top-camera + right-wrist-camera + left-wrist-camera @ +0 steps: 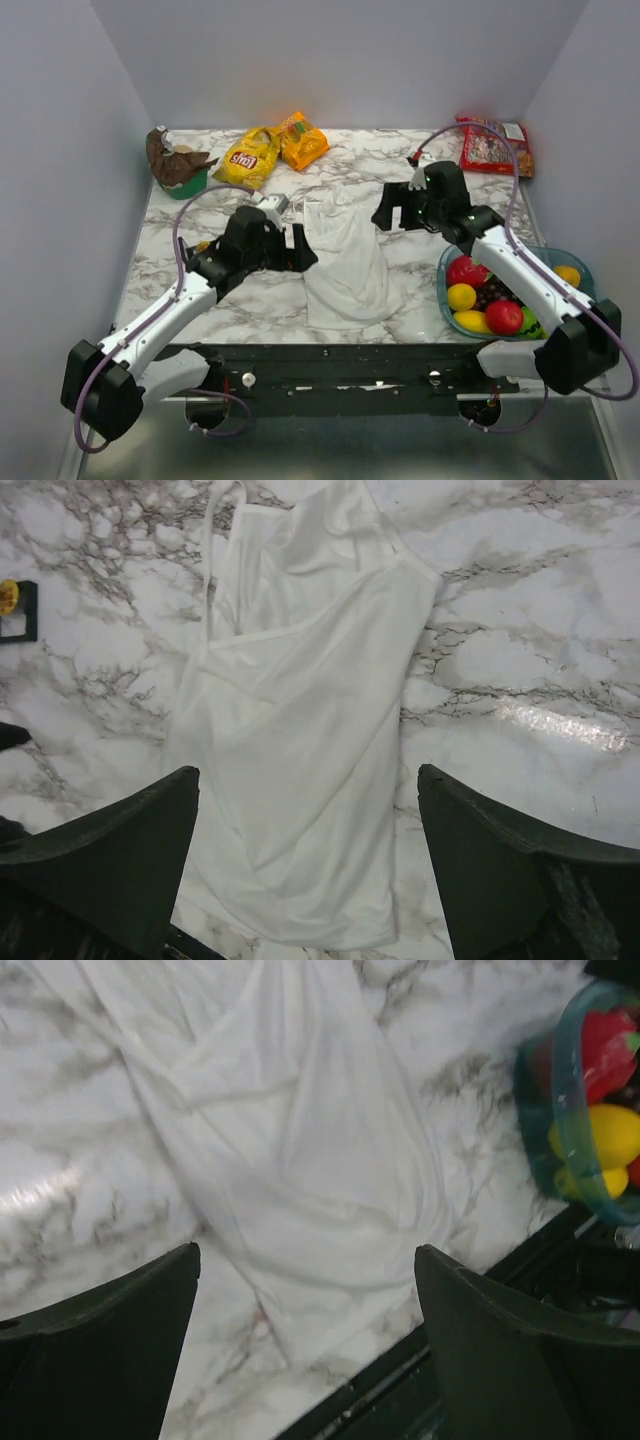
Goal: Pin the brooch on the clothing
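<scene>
**Both claws open, brooch not held**

Left claw (pixel 305 1255) & right claw (pixel 305 775) gape wide, empty, above white top (pixel 300 760). Brooch (pixel 8 596) sits in black frame (pixel 34 615), left of top (apart). Prob. light, stiff, slippery; pinch at rim.

My left gripper (pixel 303 250) hangs at the left edge of the white top (pixel 348 262) spread mid-counter (pixel 230 300). My right gripper (pixel 388 215) hovers beside its far right part. A fruit bowl (pixel 441 285) sits at the near right corner, with a yellow snack bag (pixel 250 157) and an orange one (pixel 303 143) by the far edge.
</scene>
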Controlling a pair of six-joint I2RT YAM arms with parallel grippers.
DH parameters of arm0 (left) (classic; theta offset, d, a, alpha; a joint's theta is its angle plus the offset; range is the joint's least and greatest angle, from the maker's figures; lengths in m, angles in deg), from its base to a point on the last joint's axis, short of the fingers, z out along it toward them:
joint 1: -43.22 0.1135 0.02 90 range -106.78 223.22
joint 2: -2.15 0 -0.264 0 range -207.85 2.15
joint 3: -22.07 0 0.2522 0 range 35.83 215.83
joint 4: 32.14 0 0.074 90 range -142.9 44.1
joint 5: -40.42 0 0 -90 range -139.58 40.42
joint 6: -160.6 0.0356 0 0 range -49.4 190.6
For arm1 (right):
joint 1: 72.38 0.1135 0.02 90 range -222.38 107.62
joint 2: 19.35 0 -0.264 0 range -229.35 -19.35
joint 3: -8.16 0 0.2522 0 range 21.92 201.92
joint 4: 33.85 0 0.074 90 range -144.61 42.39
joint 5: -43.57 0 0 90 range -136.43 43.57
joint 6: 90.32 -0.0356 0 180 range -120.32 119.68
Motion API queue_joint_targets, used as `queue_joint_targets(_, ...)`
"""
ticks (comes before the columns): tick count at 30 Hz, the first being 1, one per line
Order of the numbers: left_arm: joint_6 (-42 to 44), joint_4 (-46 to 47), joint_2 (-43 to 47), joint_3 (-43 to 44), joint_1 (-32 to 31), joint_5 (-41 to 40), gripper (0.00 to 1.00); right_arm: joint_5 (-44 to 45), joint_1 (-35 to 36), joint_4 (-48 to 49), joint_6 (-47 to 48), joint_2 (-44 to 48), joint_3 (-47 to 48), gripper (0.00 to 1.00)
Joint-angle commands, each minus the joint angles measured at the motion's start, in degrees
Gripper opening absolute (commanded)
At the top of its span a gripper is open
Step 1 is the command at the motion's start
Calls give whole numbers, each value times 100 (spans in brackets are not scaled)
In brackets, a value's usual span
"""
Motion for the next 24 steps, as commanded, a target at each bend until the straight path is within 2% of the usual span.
queue_joint_targets(1, -1093, -659, 752, -1285, -851, -1360, 89, -27, 10, 291, -267, 684, -746, 95)
queue_joint_targets(2, -1452, -721, 850, -1393, -1271, -1536, 86, -1, 10, 248, -302, 955, -834, 94)
queue_joint_targets(5, -1806, -932, 1009, -1569, -2046, -2037, 79, 43, 10, 221, -425, 1334, -1072, 93)
queue_joint_targets(10, -1948, -1222, 510, -1403, -2655, -2329, 78, 26, 10, 221, -557, 1617, -1292, 91)
queue_joint_targets(15, -1851, -1320, 175, -1341, -2761, -2592, 76, 17, 1, 212, -566, 1766, -1459, 89)
queue_joint_targets(17, -1825, -1179, 104, -1341, -2761, -2567, 71, 8, 10, 212, -583, 1854, -1529, 89)
queue_joint_targets(24, -1816, -591, -361, -1280, -2787, -2330, 62, 17, 10, 212, -610, 1995, -1635, 87)
